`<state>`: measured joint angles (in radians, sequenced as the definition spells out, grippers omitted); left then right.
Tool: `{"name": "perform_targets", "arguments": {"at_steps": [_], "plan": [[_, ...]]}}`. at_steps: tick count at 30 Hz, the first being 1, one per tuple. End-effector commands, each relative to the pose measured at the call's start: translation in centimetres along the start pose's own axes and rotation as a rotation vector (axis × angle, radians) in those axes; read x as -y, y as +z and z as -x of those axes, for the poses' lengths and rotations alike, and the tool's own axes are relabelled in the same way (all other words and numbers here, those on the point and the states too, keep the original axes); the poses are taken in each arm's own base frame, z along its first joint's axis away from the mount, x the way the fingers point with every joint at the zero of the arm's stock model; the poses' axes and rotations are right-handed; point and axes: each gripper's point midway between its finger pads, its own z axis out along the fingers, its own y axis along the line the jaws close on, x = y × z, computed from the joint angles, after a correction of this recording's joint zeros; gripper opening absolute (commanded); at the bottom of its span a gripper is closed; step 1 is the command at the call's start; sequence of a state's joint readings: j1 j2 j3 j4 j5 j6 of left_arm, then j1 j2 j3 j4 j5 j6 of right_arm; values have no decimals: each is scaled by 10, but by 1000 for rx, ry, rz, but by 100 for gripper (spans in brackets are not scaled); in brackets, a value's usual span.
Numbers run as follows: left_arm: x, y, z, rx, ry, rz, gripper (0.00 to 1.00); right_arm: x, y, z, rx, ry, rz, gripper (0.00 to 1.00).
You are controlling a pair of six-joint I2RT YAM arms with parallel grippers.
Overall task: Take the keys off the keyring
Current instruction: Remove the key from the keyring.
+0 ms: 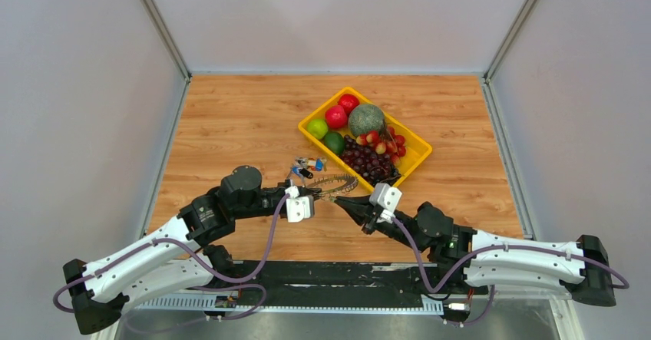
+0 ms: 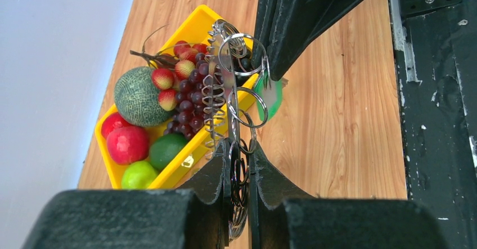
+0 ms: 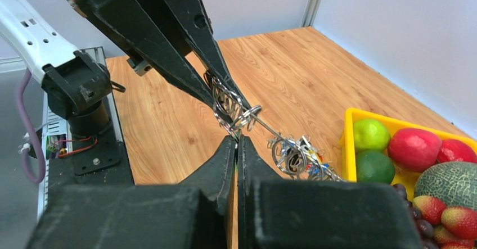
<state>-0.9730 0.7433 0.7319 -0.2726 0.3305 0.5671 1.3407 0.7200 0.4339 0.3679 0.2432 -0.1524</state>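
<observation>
The keyring (image 1: 335,184) is held up edge-on between both grippers, just in front of the yellow tray. Silver rings (image 2: 211,100) hang along it in a dense row of loops. My left gripper (image 1: 313,194) is shut on one side of the keyring, with silver loops pinched between its jaws in the left wrist view (image 2: 241,156). My right gripper (image 1: 340,200) is shut on the other side, by the small green tag (image 2: 274,102). In the right wrist view (image 3: 236,141) its tips meet just under the keyring (image 3: 233,113).
A small bunch of coloured keys (image 1: 307,165) lies on the wood just behind the grippers. A yellow tray (image 1: 418,146) at the back right holds a melon (image 1: 366,119), grapes, limes and red fruit. White walls enclose the table.
</observation>
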Motion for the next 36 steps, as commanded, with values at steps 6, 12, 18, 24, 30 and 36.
{"name": "perform_targets", "arguments": {"at_steps": [6, 12, 18, 24, 30, 36], "plan": [[-9, 2, 11, 42, 35, 24, 0, -12, 7, 28, -4, -46, 85, 0], [-9, 2, 10, 36, 35, 23, 0, -21, 16, 19, -77, -58, 121, 0], [-8, 3, 9, 33, 37, 20, 0, -25, 20, 18, -92, -62, 135, 0], [-9, 1, 10, 36, 41, 27, 0, -23, 17, 16, -101, -58, 120, 9], [-12, 0, 10, 31, 37, 45, 0, -10, 1, 18, -84, -29, 62, 32], [-15, 0, 8, 20, 29, 61, 0, -2, -17, 13, -68, 11, 31, 33]]}}
